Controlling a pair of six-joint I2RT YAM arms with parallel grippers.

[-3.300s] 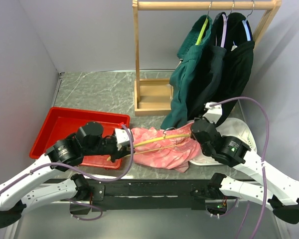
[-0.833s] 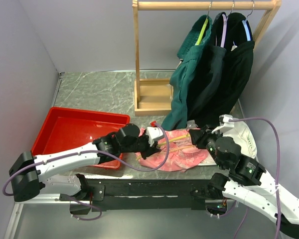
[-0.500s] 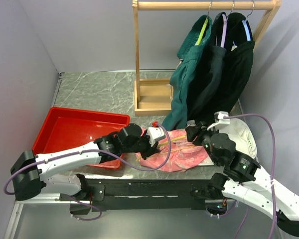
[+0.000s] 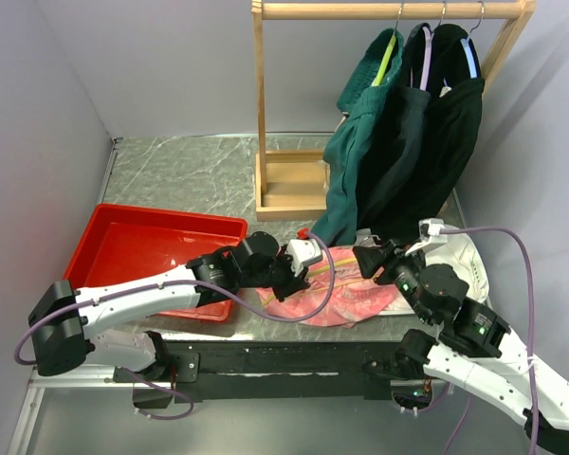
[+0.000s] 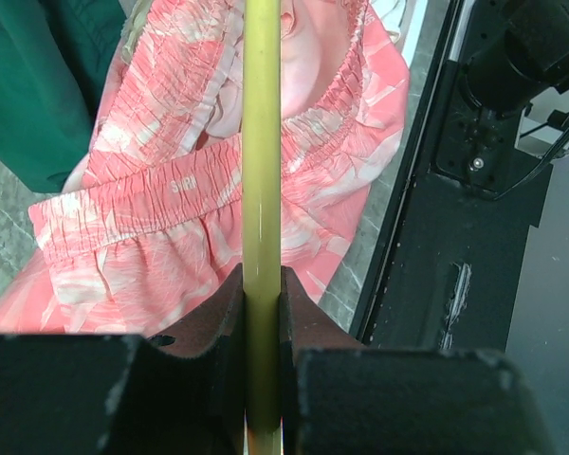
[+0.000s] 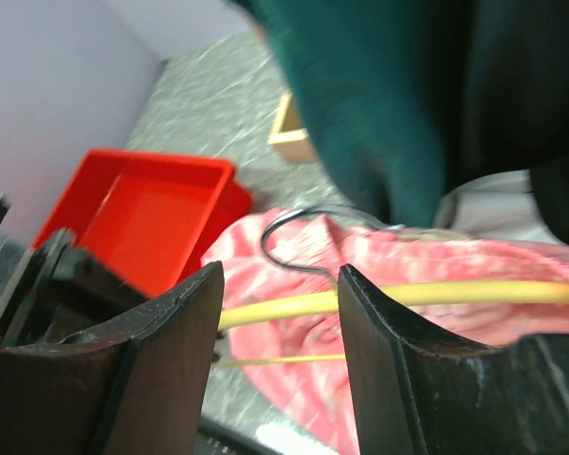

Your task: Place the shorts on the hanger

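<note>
The salmon-pink shorts (image 4: 346,294) lie crumpled on the table's near edge, their gathered waistband (image 5: 185,180) running across the left wrist view. The yellow hanger (image 5: 262,171) lies over them, its metal hook (image 6: 303,223) sticking out in the air. My left gripper (image 5: 262,318) is shut on the hanger's bar, at the shorts' left end (image 4: 292,281). My right gripper (image 6: 280,284) stands open a little above the shorts' right end (image 4: 367,258). The hanger bar (image 6: 446,292) and the shorts (image 6: 289,379) show between its fingers, apart from them.
A red tray (image 4: 137,251) sits at the left. A wooden rack (image 4: 289,185) stands behind, with dark green garments (image 4: 398,142) hanging down to just behind the shorts. A white cloth (image 4: 463,254) lies under the right arm. The table's black front edge (image 5: 436,246) is close.
My right gripper's jaws have spread apart and it has drawn back slightly. My left gripper has pushed the hanger a little further right over the shorts.
</note>
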